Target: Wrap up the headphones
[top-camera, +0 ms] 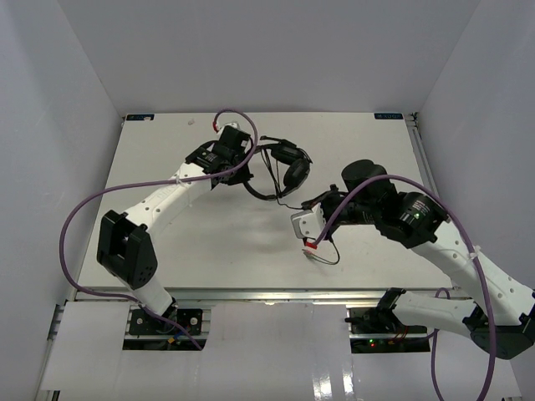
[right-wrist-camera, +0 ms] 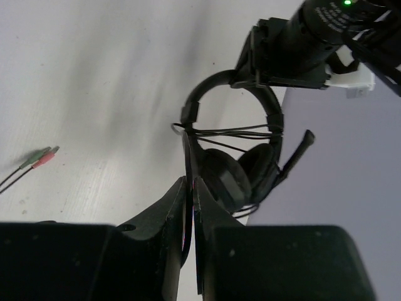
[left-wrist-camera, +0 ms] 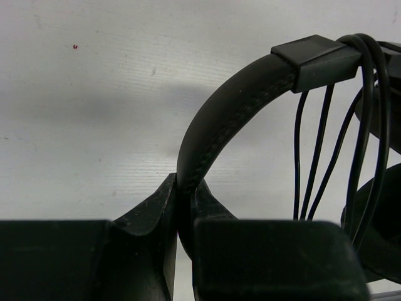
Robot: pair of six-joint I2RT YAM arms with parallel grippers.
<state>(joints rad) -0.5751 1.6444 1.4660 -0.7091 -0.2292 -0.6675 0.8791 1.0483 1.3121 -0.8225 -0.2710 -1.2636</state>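
The black headphones [top-camera: 288,167] hang off the table in my left gripper [top-camera: 247,167], which is shut on the arched headband [left-wrist-camera: 232,106]. Several turns of thin dark cord [left-wrist-camera: 363,125] are wound across the band just above the cups. My right gripper [top-camera: 308,203] sits just below and right of the cups, shut on the cord [right-wrist-camera: 190,160] and holding it a little slack from the headband. The cups [right-wrist-camera: 238,169] and a mic boom [right-wrist-camera: 294,157] show past my right gripper's fingers. The cord's free end, with green and pink plugs [right-wrist-camera: 41,157], lies on the table.
The white table [top-camera: 167,242] is walled in on three sides by pale panels. Thick purple robot cables [top-camera: 92,205] arch over both arms. A slack loop of the cord [top-camera: 328,255] lies below the right gripper, near the table's front edge.
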